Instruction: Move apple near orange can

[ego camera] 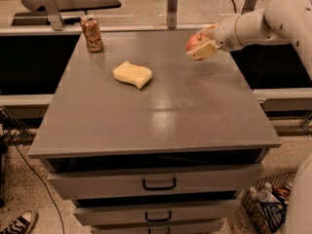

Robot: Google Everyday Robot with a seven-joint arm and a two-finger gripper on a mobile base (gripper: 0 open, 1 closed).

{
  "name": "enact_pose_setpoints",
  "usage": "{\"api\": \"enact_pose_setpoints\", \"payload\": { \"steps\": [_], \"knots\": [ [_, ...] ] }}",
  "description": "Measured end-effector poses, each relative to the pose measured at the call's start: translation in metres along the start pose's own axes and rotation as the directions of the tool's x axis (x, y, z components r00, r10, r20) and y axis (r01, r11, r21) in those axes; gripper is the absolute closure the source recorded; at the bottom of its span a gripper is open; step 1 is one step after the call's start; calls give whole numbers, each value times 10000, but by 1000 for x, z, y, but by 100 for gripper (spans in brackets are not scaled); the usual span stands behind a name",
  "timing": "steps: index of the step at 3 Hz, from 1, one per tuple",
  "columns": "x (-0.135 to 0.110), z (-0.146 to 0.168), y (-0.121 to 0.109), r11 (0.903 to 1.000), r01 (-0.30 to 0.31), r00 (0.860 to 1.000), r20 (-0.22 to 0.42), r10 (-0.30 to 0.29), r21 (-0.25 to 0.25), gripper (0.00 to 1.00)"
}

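The red apple (194, 42) is held in my gripper (201, 44), lifted above the far right part of the grey table top (161, 106). The gripper's pale fingers (204, 51) close around the apple from the right. The orange can (91, 33) stands upright at the table's far left corner, well to the left of the apple. The white arm (273, 18) reaches in from the upper right.
A pale yellow wavy sponge (132, 74) lies on the table between the can and the gripper. The table has drawers (158, 183) in front. A basket of bottles (265, 204) sits on the floor at right. A shoe (17, 224) is at lower left.
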State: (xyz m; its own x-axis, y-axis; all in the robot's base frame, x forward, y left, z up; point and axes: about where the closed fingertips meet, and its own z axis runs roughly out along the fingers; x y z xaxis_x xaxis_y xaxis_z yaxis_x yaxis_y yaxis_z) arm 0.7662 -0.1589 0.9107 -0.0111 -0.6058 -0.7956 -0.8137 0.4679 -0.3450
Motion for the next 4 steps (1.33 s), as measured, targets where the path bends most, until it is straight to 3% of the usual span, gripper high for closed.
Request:
{"api": "enact_pose_setpoints", "payload": {
  "steps": [2, 3, 4],
  "knots": [
    [-103, 90, 17, 9942, 881, 9780, 1949, -746, -615, 100],
    [-133, 133, 35, 9894, 1047, 9692, 2334, -787, -1009, 100],
    [-147, 172, 56, 9848, 1162, 9716, 2206, -858, -1288, 100]
  ]
}}
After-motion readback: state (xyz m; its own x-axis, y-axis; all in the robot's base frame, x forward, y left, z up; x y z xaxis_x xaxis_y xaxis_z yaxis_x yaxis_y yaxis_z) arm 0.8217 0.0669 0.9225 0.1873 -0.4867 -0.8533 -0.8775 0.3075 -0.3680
